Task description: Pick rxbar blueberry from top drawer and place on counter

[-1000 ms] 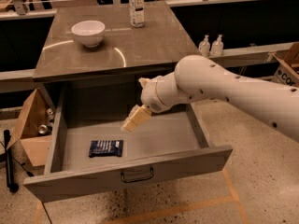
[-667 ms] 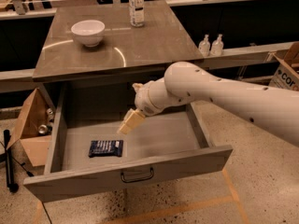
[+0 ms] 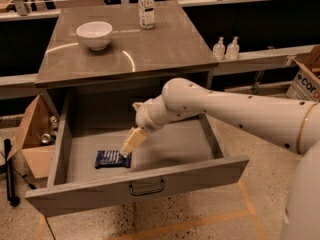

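The small flat dark navy-blue wrapped rxbar blueberry [image 3: 112,159] is lying on the floor of the wide grey top drawer [image 3: 150,176], which is standing pulled fully out in the lower half of the frame, its dark metal bail handle [image 3: 147,188] facing the viewer. The bar is sitting in the drawer's front-left part, near the front wall, with its long axis running left to right, roughly parallel to the drawer front. The robot's white arm [image 3: 225,111] is reaching in from the right edge of the frame, and its pale tan gripper [image 3: 127,148] is pointing down and to the left inside the drawer, its tip hanging over the bar's right end. The claw is open; whether it is touching the wrapper cannot be told from this angle. Judging from this, the bar's middle is lying just left of the claw, so a small shift leftward looks needed before closing across the short sides. The glossy grey-brown counter [image 3: 150,54] above is carrying a white bowl [image 3: 94,34] and a clear bottle [image 3: 145,4].
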`<state>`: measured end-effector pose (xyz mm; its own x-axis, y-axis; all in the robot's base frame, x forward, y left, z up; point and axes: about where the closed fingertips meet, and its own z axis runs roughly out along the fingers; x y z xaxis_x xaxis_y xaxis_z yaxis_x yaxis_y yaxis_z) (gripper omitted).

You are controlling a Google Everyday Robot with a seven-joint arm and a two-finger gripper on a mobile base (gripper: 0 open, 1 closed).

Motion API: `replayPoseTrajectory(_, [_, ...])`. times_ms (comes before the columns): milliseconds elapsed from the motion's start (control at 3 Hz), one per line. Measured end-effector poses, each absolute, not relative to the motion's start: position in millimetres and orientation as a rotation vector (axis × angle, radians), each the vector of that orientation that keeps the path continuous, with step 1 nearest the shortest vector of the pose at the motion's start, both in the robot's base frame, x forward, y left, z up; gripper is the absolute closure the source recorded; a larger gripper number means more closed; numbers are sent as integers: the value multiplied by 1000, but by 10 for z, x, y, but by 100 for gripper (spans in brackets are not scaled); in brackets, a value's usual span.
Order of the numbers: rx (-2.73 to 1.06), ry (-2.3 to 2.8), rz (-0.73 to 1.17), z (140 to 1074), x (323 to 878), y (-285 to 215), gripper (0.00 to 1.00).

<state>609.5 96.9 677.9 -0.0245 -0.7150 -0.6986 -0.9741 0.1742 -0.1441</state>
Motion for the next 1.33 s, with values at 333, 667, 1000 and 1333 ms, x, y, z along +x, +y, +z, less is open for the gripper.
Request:
replayPoseTrajectory(333, [-1645,1811,521,6550,6012,1172,0])
replayPoseTrajectory(667, [-1698,1840,506,6362,5865,1393,0])
replayPoseTrajectory(1000, [-1728,1861,509,6190,5746,1557,0])
replayPoseTrajectory(1333, [-1731,1865,536,6066,5684,1601,0])
